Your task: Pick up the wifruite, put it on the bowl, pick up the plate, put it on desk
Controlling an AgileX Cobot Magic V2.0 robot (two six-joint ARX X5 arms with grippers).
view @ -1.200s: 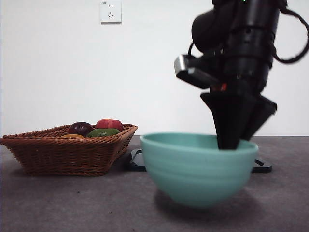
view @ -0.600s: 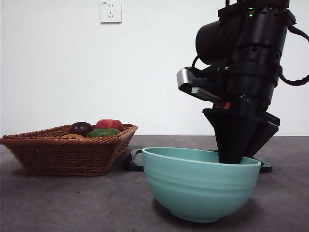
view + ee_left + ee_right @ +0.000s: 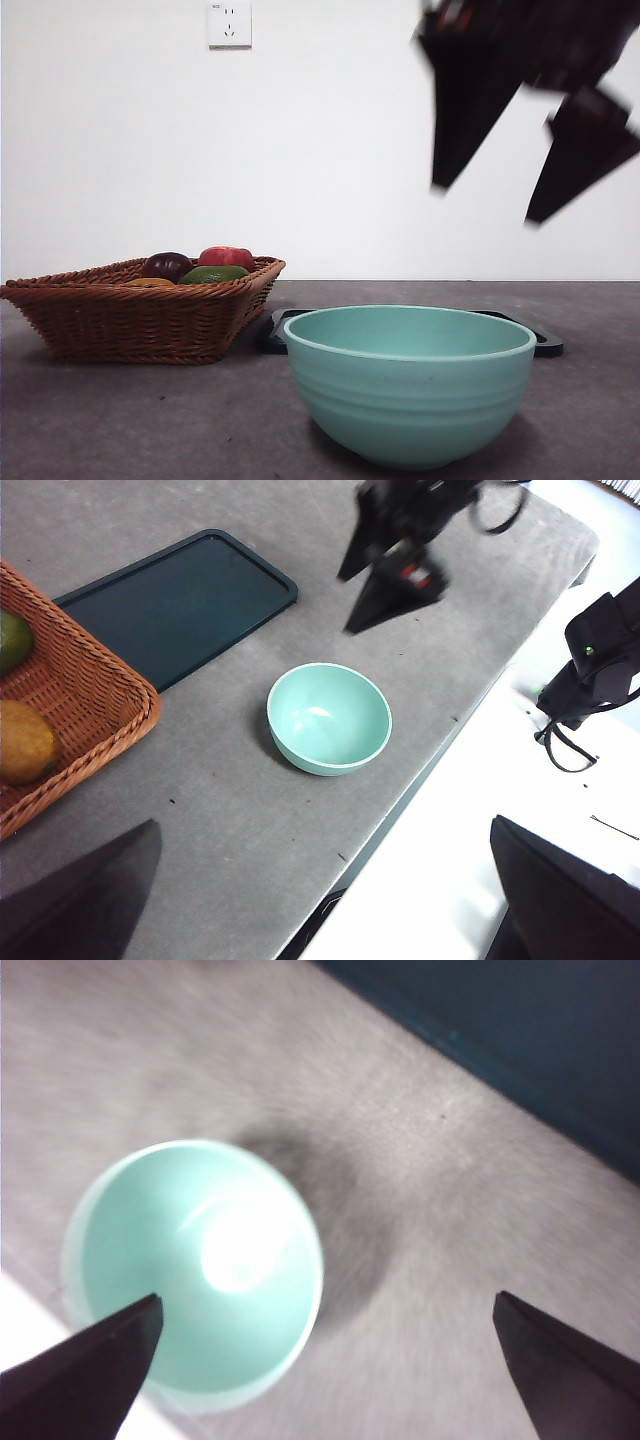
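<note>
The mint-green bowl (image 3: 410,390) (image 3: 328,718) (image 3: 190,1270) stands empty on the grey desk (image 3: 150,420). My right gripper (image 3: 487,200) (image 3: 350,605) (image 3: 327,1300) hangs open well above the bowl and a little to its right, holding nothing. An orange-brown oval fruit, the wifruite (image 3: 150,283) (image 3: 25,742), lies in the wicker basket (image 3: 130,315). No separate plate shows. My left gripper (image 3: 322,825) waits high over the desk, open and empty.
A flat dark teal tray (image 3: 545,345) (image 3: 170,600) lies just behind the bowl. The basket also holds a purple fruit (image 3: 166,265), a red one (image 3: 227,256) and a green one (image 3: 212,274). The desk's front edge (image 3: 420,770) runs close to the bowl.
The bowl came down onto the desk. The right gripper let go of its rim, opened and rose up and away.
</note>
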